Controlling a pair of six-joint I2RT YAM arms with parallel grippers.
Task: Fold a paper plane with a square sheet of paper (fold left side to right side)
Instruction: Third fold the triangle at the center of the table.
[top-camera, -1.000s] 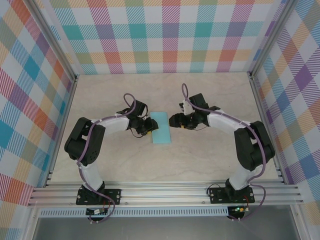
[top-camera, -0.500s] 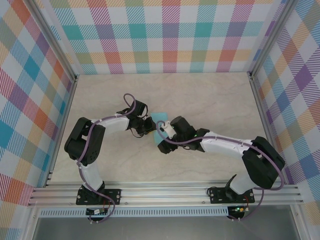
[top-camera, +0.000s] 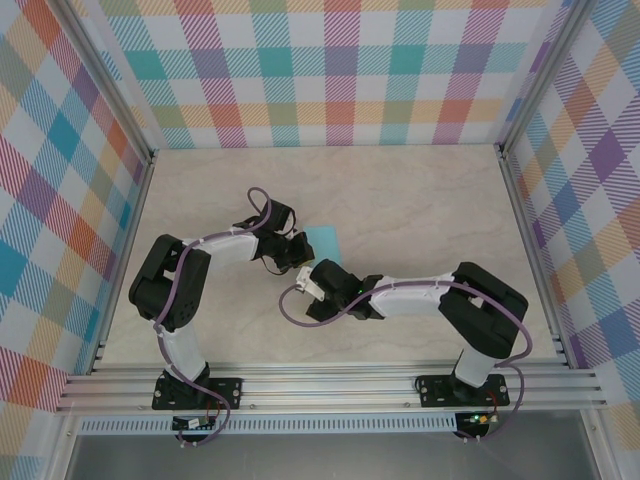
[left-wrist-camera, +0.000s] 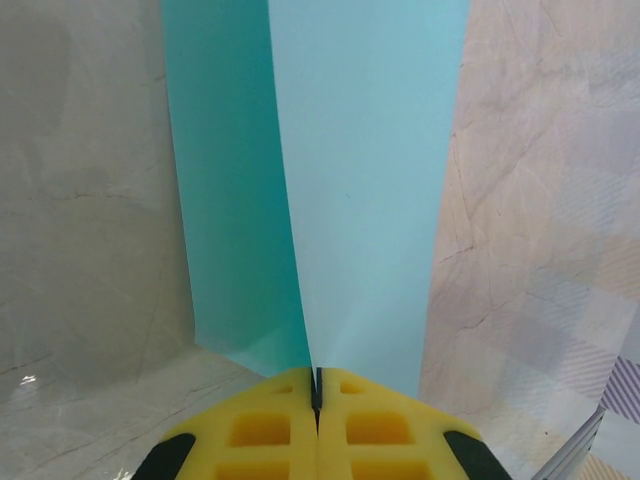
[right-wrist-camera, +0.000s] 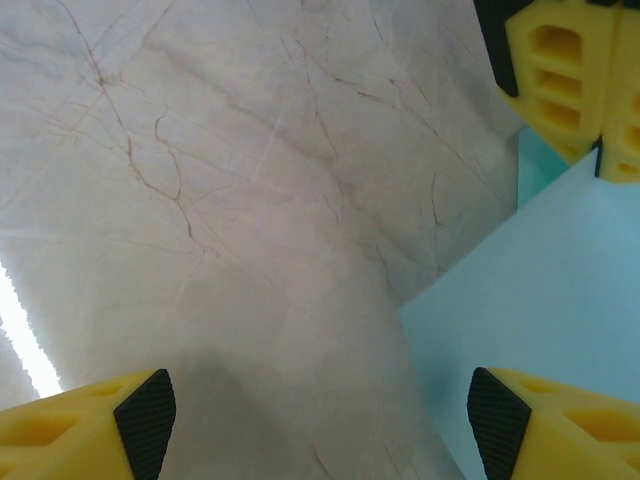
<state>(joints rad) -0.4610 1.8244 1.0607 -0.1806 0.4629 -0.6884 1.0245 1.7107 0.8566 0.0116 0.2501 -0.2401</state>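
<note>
The square sheet of paper (top-camera: 326, 240) lies turquoise-blue at the table's middle, doubled into a narrow rectangle. In the left wrist view its paler upper layer (left-wrist-camera: 365, 200) rises off the darker lower layer (left-wrist-camera: 230, 200). My left gripper (left-wrist-camera: 316, 385) is shut on the near edge of that upper layer, and from above it (top-camera: 298, 252) is at the sheet's left side. My right gripper (right-wrist-camera: 320, 430) is open just above the table at the sheet's near-left corner (right-wrist-camera: 530, 300), with nothing between its fingers. It also sees the left gripper (right-wrist-camera: 598, 160). A paper plane is out of view.
The pale marble-patterned tabletop (top-camera: 420, 200) is walled by plaid panels on three sides. The right arm (top-camera: 410, 292) stretches leftward across the near middle of the table, close under the left wrist.
The left gripper has shut on the sheet's edge. The right arm swung from the sheet's right side across to its near-left corner, jaws slightly wider.
</note>
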